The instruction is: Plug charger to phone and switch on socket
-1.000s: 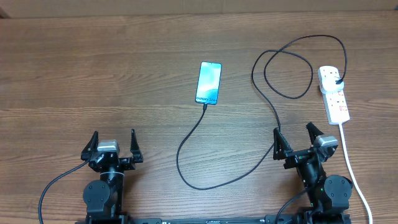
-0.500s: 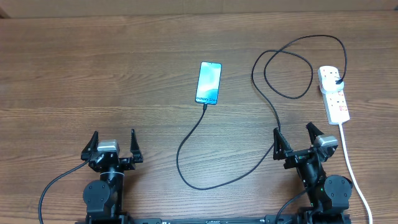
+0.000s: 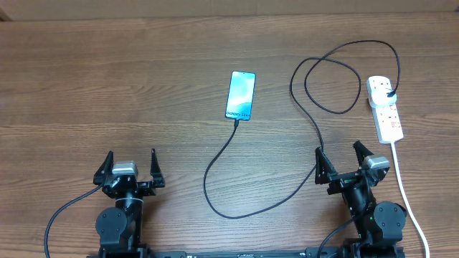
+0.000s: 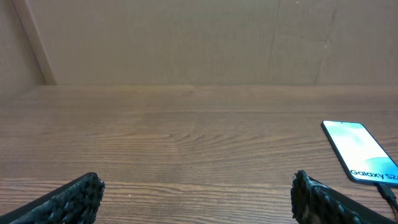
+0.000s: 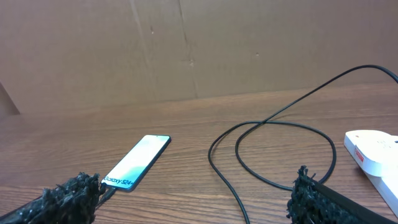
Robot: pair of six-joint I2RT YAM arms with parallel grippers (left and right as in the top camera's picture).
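The phone (image 3: 241, 95) lies flat mid-table, its light blue screen lit; it also shows in the left wrist view (image 4: 360, 151) and the right wrist view (image 5: 137, 162). The charger cable (image 3: 222, 161) runs from the phone's near end, loops over the table (image 5: 273, 134) and ends in a white charger plug (image 3: 389, 93) seated in the white socket strip (image 3: 387, 115), whose end shows in the right wrist view (image 5: 373, 151). My left gripper (image 3: 130, 168) is open and empty near the front left. My right gripper (image 3: 349, 163) is open and empty near the front right, over the cable.
The socket's thick white cord (image 3: 410, 208) runs down the right side past my right arm. A brown cardboard wall (image 4: 199, 43) stands along the table's far edge.
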